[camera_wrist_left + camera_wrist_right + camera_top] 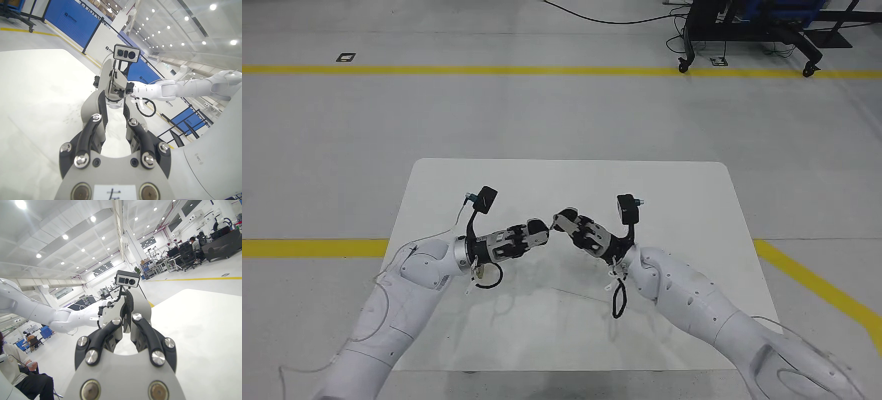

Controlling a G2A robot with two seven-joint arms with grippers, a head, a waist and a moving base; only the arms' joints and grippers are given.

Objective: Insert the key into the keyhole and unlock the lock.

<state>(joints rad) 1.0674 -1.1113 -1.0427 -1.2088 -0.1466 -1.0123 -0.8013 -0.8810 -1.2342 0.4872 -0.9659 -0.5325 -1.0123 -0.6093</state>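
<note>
Over the middle of the white worktop (682, 200) the two arms meet tip to tip. The left claw (544, 227) and the right claw (559, 220) touch or nearly touch, both held up off the surface.

In the left wrist view the left claw's fingers (103, 109) stand apart, with bare worktop visible through the gap between their black ribbed pads. The right claw's tip sits just beyond their ends.

In the right wrist view the right claw's fingers (140, 308) are drawn close together, pad almost against pad. I cannot tell whether something thin is pinched between them.

Where the claws meet, I cannot make out the key or the lock, so their look and place cannot be told.

A looped black cable (149, 108) hangs beside the right wrist.
</note>
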